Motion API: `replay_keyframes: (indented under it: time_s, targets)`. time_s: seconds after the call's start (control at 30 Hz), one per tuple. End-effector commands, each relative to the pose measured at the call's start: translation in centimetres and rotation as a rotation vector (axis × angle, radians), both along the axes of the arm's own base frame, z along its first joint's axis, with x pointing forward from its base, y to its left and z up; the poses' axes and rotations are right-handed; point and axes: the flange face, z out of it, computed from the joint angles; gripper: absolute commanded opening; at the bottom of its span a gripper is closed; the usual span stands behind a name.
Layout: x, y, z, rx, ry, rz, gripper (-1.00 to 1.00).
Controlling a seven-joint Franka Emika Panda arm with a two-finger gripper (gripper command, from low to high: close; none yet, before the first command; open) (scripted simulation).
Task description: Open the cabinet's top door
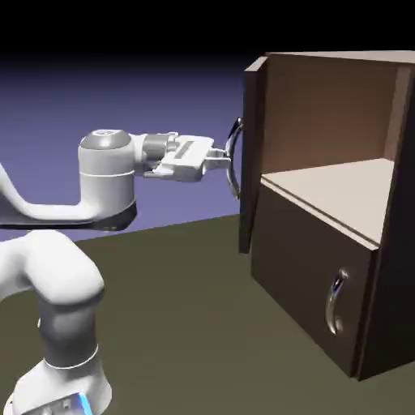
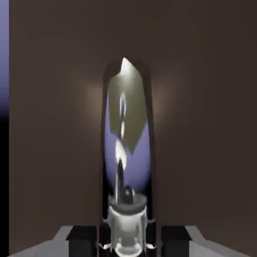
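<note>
From the left, we see the arm (image 1: 49,267) reaching level, its gripper (image 1: 228,159) clamped shut on the curved silver handle (image 1: 234,159) of the top door (image 1: 252,154), which stands swung wide open, edge-on, beside the cabinet (image 1: 340,219) with its tan shelf (image 1: 340,190) exposed.

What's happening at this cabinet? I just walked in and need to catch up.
The white arm's gripper is shut on the top door's handle, seen close up in the hand view. The top door of the cabinet is swung wide open, edge-on to the exterior view, baring the tan shelf. The lower door is shut.
</note>
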Motion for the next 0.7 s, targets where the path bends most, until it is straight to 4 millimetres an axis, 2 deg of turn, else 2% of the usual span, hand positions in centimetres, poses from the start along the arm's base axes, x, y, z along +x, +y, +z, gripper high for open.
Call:
replay_keyframes:
  time_s: [0.0,0.4,0.67]
  targets:
    - [-0.4,0.6,0.0,0.001,0.0,-0.014,-1.0]
    - [-4.7,7.5,0.0,0.001,0.0,-0.195,-1.0]
    - [-7.3,13.9,0.0,0.001,0.0,-0.346,-1.0]
